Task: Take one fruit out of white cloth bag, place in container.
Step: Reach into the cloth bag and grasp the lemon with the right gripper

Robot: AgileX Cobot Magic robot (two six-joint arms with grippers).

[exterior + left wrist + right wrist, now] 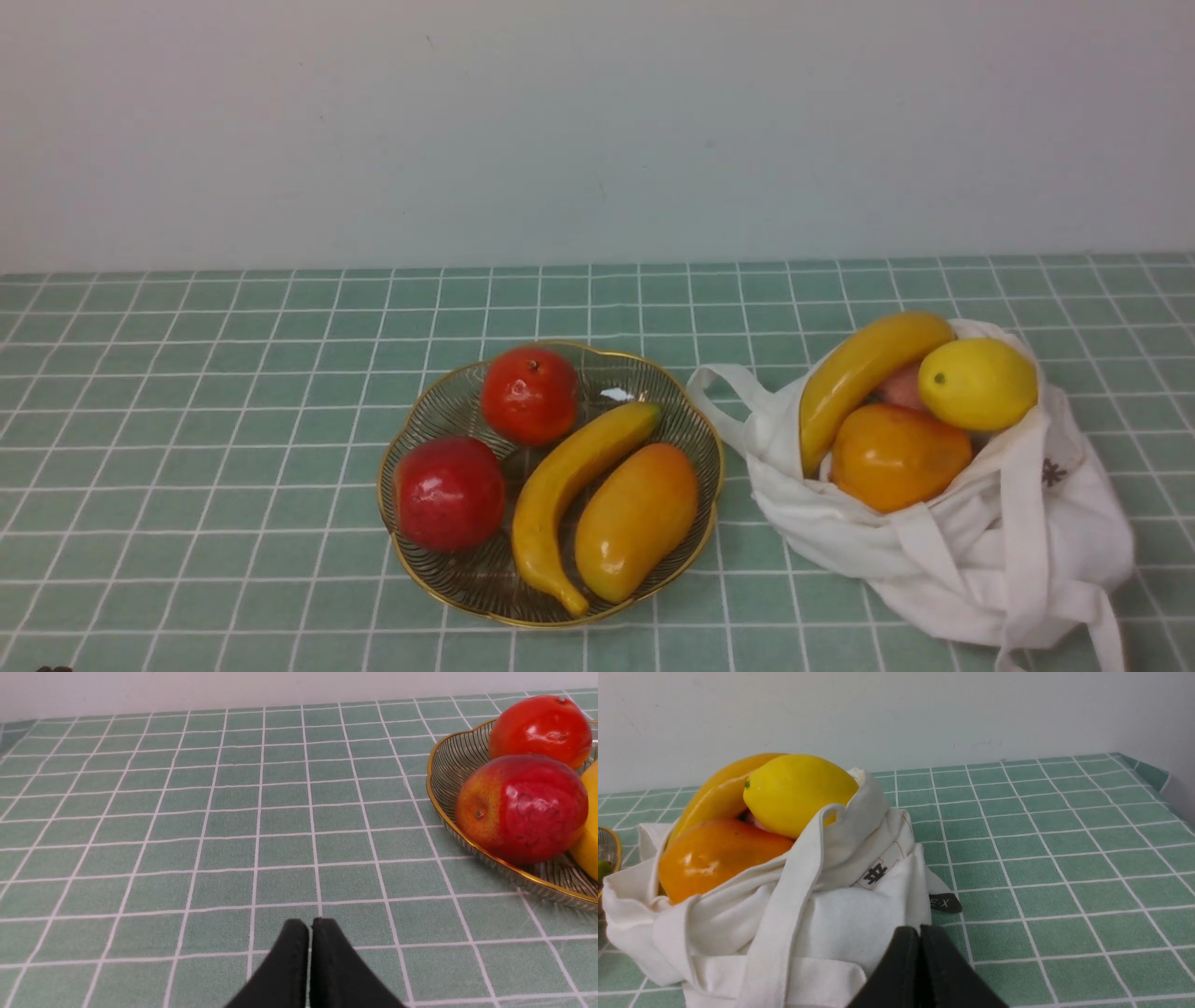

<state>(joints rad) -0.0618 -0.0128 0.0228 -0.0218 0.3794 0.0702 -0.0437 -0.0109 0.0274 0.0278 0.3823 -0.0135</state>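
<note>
Green-checked tabletop (pixel 187 420), white cloth bag (pixel 1008 551) at its right edge: my right gripper (pixel 919 928), pinched closed like the left gripper (pixel 309 922), must spread wide before straddling the lemon (pixel 977 384) on top.

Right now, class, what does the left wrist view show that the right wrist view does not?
Left wrist only: a red apple, a red-orange fruit, the shut left gripper. Right wrist only: the white cloth bag holding the lemon, a banana and a mango; the shut right gripper. Both: the container and the green checked tablecloth.
</note>
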